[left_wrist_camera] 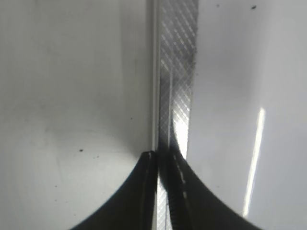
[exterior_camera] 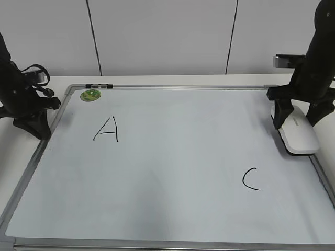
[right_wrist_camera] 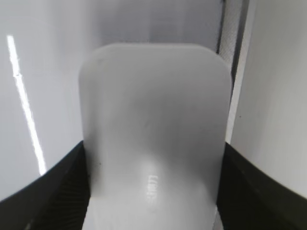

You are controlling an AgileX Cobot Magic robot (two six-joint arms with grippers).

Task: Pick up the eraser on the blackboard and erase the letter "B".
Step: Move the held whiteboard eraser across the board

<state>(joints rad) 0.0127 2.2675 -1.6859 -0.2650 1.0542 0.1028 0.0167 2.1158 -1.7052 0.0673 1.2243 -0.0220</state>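
Note:
The eraser [exterior_camera: 298, 133], a white rounded block, lies on the blackboard [exterior_camera: 172, 178] at its right edge. My right gripper [exterior_camera: 296, 119] straddles its far end, with a jaw pressed against each long side. In the right wrist view the eraser [right_wrist_camera: 153, 120] fills the space between the jaws [right_wrist_camera: 153, 191]. No letter "B" shows on the board; only a black "A" [exterior_camera: 107, 129] and a black "C" [exterior_camera: 251, 179] do. My left gripper [exterior_camera: 37, 129] is shut and empty, low over the board's left frame [left_wrist_camera: 177, 72], as its wrist view [left_wrist_camera: 163, 160] shows.
A round green sticker [exterior_camera: 90, 95] and a small black-and-white clip [exterior_camera: 98, 85] sit at the board's far left corner. The silver frame runs along the right edge [right_wrist_camera: 235, 96] next to the eraser. A white wall stands behind the table.

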